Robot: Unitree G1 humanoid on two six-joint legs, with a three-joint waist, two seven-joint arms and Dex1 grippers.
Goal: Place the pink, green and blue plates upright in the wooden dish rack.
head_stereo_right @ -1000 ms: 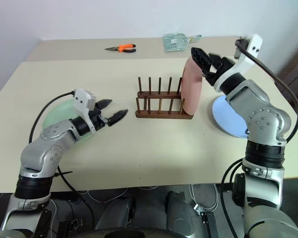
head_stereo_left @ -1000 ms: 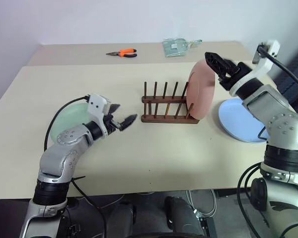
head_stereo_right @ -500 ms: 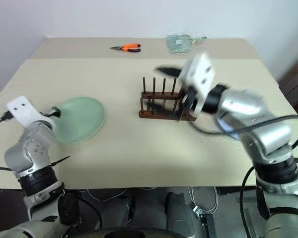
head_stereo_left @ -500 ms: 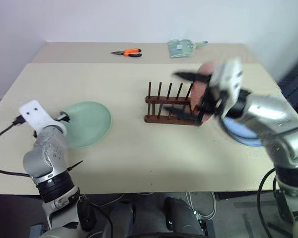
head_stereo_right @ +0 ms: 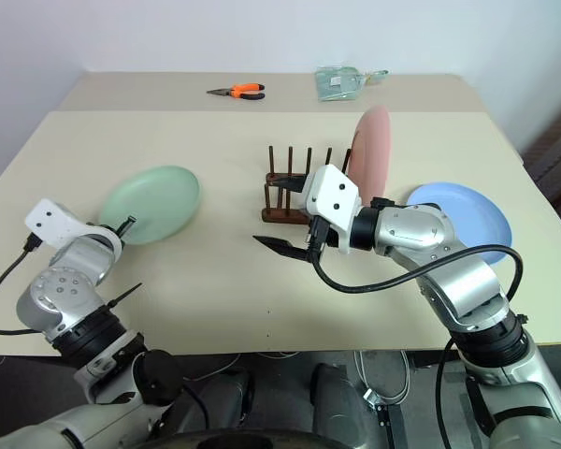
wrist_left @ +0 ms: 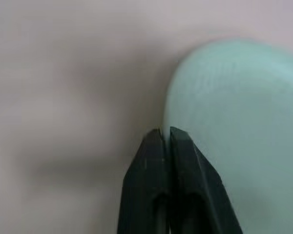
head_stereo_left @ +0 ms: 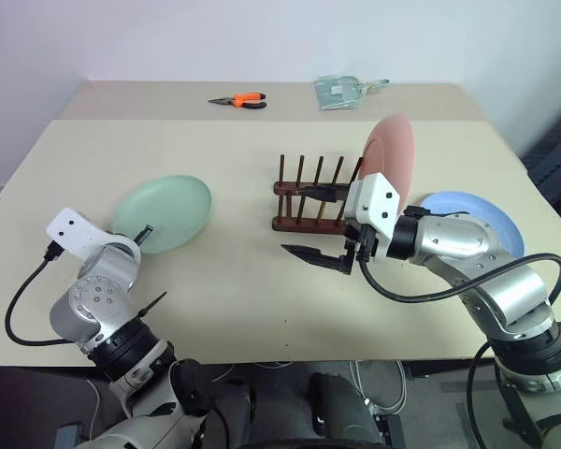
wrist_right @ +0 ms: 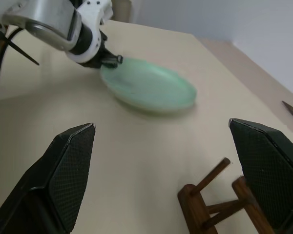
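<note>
Now | left claw (wrist_left: 165, 132) clamped on green plate (head_stereo_left: 165, 213) rim | right claw (head_stereo_left: 316, 224) wide, empty

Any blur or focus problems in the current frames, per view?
Left wrist view: soft throughout, green plate and table blurred, left hand nearly sharp. Right wrist view: green plate edge smeared, wooden dish rack pegs fairly crisp. Head views: sharp, pink plate and right hand clean, soft shadows only.

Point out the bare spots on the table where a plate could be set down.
Free: the table's near strip, and the far middle between the green plate and the pliers. Crowded: around the wooden dish rack, pink plate, blue plate and right claw.
</note>
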